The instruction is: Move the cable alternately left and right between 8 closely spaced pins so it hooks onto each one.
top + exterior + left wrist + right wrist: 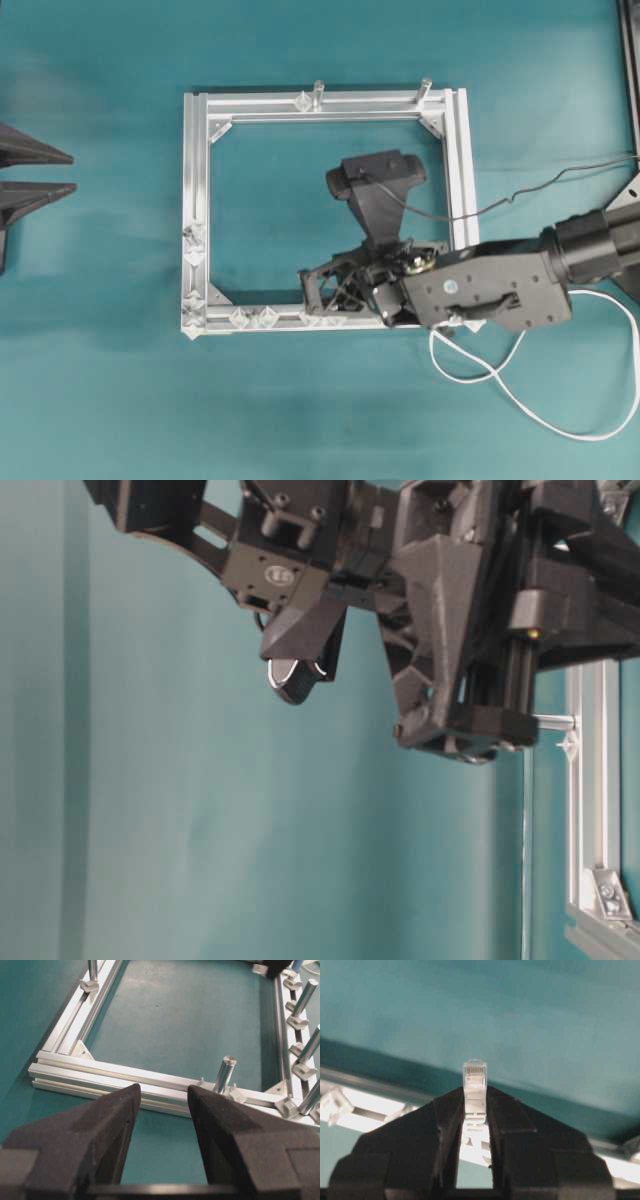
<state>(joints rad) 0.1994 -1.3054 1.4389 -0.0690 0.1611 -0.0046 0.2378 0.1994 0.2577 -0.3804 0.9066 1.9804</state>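
The silver frame [197, 180] lies mid-table. Its whitish pins cluster along the lower left bar [192, 255] and the left part of the bottom bar [253, 319]. My right gripper [308, 292] hovers over the bottom bar, just right of those pins. In the right wrist view it [475, 1094] is shut on the cable's clear plug [475, 1077], whose tip pokes out past the fingertips. The white cable [500, 385] trails in loops from under the right arm toward the table's right edge. My left gripper [60, 172] waits open left of the frame; nothing sits between its fingers [115, 1120].
Two taller grey posts [318, 92] [425, 88] stand on the frame's top bar. A dark camera wire [520, 192] crosses the right bar. In the left wrist view the pins appear as silver rods [224, 1074] on whitish bases. Teal tabletop surrounds the frame.
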